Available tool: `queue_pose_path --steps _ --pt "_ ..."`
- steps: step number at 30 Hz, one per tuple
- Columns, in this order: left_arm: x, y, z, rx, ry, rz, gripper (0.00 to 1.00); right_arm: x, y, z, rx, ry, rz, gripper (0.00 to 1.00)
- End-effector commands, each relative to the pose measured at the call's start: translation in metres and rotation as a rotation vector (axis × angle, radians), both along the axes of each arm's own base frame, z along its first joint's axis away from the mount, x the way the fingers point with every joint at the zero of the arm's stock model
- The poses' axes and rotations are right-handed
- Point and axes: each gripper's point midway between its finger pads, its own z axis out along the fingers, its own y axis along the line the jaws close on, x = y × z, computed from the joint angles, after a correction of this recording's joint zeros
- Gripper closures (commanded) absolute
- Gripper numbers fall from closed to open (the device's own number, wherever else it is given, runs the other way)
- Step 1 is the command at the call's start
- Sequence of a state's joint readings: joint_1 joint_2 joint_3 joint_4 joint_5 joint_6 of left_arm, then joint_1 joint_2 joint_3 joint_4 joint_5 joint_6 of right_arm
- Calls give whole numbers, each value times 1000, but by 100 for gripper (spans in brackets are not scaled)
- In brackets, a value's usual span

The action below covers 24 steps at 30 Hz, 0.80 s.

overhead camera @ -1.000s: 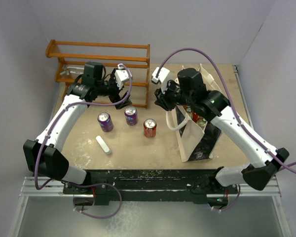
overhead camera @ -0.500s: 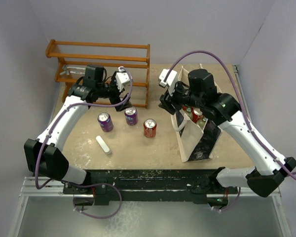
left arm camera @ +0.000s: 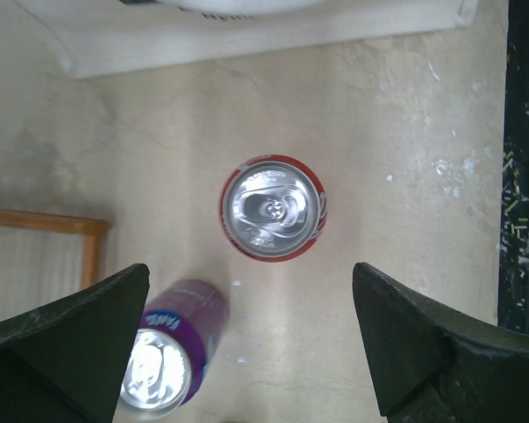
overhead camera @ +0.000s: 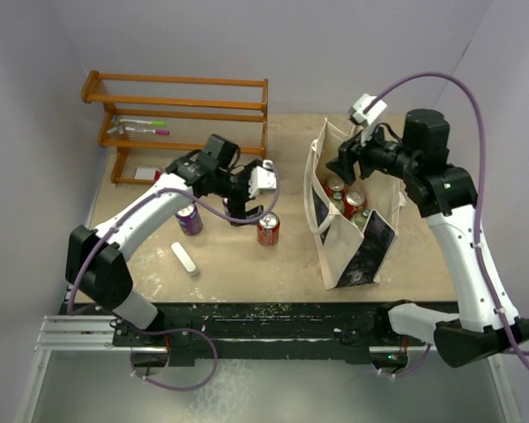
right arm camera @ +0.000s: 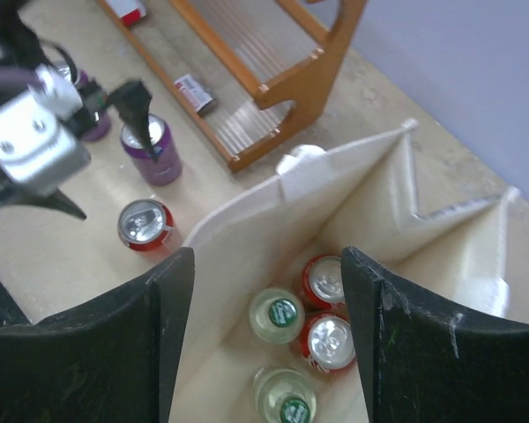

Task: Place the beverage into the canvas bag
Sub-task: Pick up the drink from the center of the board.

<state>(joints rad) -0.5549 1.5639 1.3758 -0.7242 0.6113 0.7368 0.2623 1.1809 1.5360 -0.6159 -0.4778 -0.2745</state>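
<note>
Directly above red can, left end effector

- Wooden rack: beyond the left gripper and off to its left, at the far edge of the table.
- Green-capped marker and pink-capped marker: lying on a rack shelf.
- White oblong piece: flat on the table, nearer than that gripper, to its left.

Between the matt black plastic fingers, the red can shows a shiny metal lid. Close by one finger, the purple can gleams glossy. The tabletop looks scuffed and pale; the canvas bag is soft cream cloth.
</note>
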Motion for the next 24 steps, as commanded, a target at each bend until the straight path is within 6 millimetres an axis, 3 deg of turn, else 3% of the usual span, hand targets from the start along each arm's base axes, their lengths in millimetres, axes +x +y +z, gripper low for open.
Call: queue_pose_path --steps 1,7,16,24 --pt "-7 -7 -29 89 12 -85 1 -18 -17 34 96 -58 -1 29" --pt "-6 -18 -45 112 13 -90 1 -25 -35 32 133 -60 -30 24" --pt "-10 -33 -71 131 53 -102 1 -27 -41 27 141 -56 -48 21" --pt "-21 -35 -70 82 76 -97 3 -22 -39 18 127 -28 -24 22"
